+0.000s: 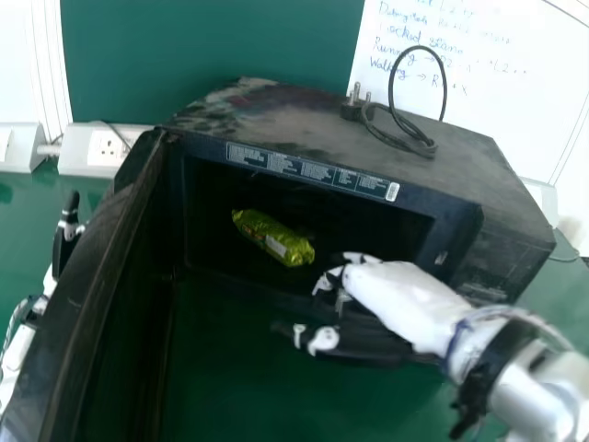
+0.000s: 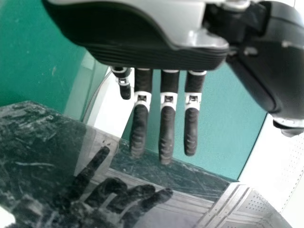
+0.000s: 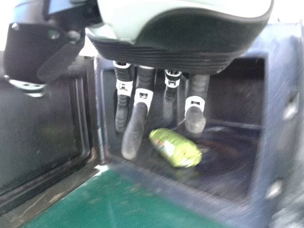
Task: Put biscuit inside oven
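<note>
Lying inside the oven (image 1: 451, 175): green biscuit packet (image 1: 285, 247). Right hand (image 1: 382, 284) at the opening near it, open, fingers extended. Door (image 1: 97, 239) swung open; left hand (image 1: 64, 247) on its outer side, also open, fingers straight. Cord (image 1: 431, 147) on oven top.

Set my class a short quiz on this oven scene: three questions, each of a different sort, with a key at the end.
1. True or false: the biscuit lies inside the oven.

2. Multiple choice: what rests on top of the oven?
A) a cup
B) a cord
C) a plate

3. Short answer: which of the robot's hands is beside the outer face of the open door?

Key: 1. True. 2. B. 3. The left hand.
</note>
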`<state>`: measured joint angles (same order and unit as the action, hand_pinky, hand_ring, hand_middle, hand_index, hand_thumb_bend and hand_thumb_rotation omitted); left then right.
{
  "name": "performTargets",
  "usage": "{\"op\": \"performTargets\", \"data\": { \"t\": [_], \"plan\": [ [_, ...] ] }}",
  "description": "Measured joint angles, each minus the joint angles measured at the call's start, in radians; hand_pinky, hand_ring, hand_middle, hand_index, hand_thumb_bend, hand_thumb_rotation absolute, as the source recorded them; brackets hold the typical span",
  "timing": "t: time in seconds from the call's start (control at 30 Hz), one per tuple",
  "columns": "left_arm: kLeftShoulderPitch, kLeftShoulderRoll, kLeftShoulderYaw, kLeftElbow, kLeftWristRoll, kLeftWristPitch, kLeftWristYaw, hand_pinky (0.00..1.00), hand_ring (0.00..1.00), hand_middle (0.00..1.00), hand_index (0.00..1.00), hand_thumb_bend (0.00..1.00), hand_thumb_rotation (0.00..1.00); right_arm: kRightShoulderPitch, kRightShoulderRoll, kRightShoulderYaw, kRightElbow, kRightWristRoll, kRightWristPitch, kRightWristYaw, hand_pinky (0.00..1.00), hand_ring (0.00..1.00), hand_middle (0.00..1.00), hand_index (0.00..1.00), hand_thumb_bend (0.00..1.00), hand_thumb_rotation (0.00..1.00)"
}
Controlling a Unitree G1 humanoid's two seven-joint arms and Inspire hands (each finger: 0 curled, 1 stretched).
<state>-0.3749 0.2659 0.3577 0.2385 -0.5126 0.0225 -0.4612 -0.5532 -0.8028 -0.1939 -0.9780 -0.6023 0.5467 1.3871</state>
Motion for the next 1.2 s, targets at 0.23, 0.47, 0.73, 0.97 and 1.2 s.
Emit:
{"op": "performTargets", "data": {
  "t": [0.23,0.47,0.73,0.97,1.2],
  "plan": [
    [-0.003,-0.001,0.002,0.01,0.0,-0.008,-0.008,0.25,0.31,0.41,0.49,0.52,0.07,-0.022,-0.139,-0.268,0.035,0.305,0.06,0.009,0.36,0.46,0.54,0.64,0.84,0.5],
    [-0.007,0.002,0.008,0.032,0.0,-0.015,-0.024,0.24,0.31,0.4,0.49,0.52,0.08,0.057,-0.14,-0.502,0.192,0.584,0.006,-0.055,0.32,0.41,0.51,0.67,0.78,0.39],
    [-0.009,0.003,0.014,0.044,-0.009,-0.029,-0.059,0.25,0.32,0.41,0.49,0.52,0.08,0.154,-0.185,-0.625,0.434,0.828,-0.08,-0.078,0.34,0.45,0.55,0.7,0.82,0.31],
    [-0.004,0.003,0.009,0.037,0.006,-0.074,-0.076,0.24,0.31,0.4,0.49,0.52,0.08,0.252,-0.193,-0.727,0.534,0.89,-0.142,-0.165,0.35,0.45,0.58,0.71,0.78,0.36],
    [0.031,0.003,-0.014,-0.013,0.043,-0.134,-0.096,0.3,0.34,0.42,0.49,0.52,0.08,0.268,-0.175,-0.718,0.62,0.851,-0.32,-0.383,0.39,0.47,0.54,0.7,0.69,0.38]
  ]
}}
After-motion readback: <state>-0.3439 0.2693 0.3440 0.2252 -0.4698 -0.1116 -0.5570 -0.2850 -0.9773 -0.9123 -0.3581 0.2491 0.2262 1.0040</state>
